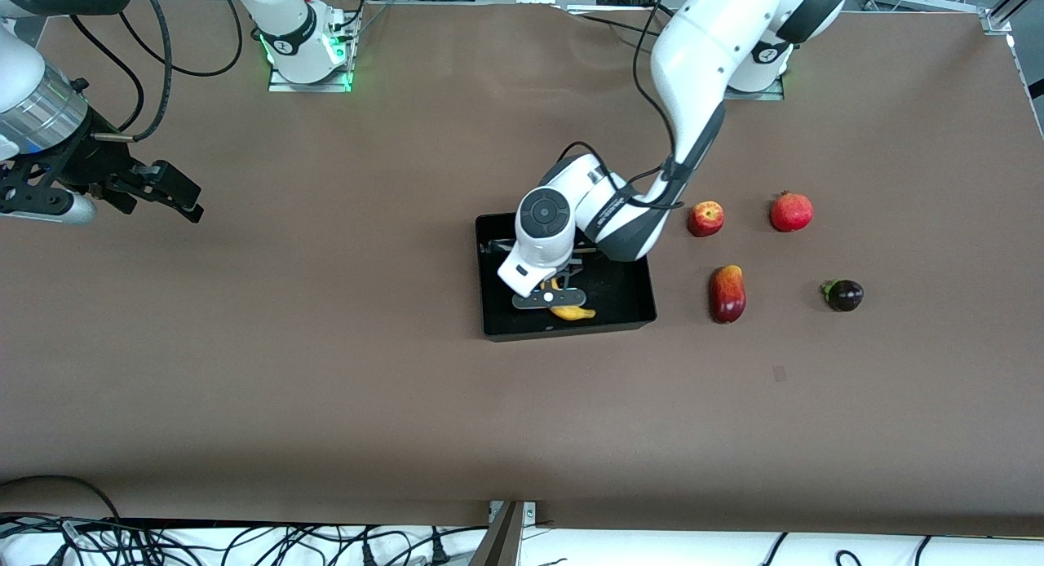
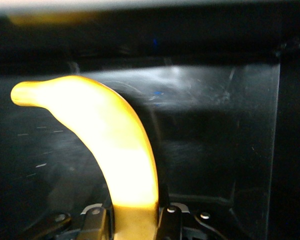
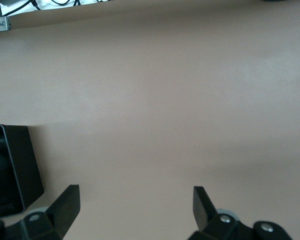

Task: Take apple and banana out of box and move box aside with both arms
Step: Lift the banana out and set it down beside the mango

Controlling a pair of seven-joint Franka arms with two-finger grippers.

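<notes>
Yellow banana (image 2: pixel 115 150) is lying in the black box (image 1: pixel 632 293), its long axis crossing the left gripper (image 1: pixel 556 297), which is clamping it near one end, while the right gripper (image 3: pixel 135 205) is waiting wide open over the table's right-arm end.

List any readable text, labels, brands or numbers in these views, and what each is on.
None readable.
Small dark marks on the left arm over the box: too small to read.
Dark round marks on both arm bases near the green lights: no legible text.
Banana, apple and table: no labels or print.
</notes>
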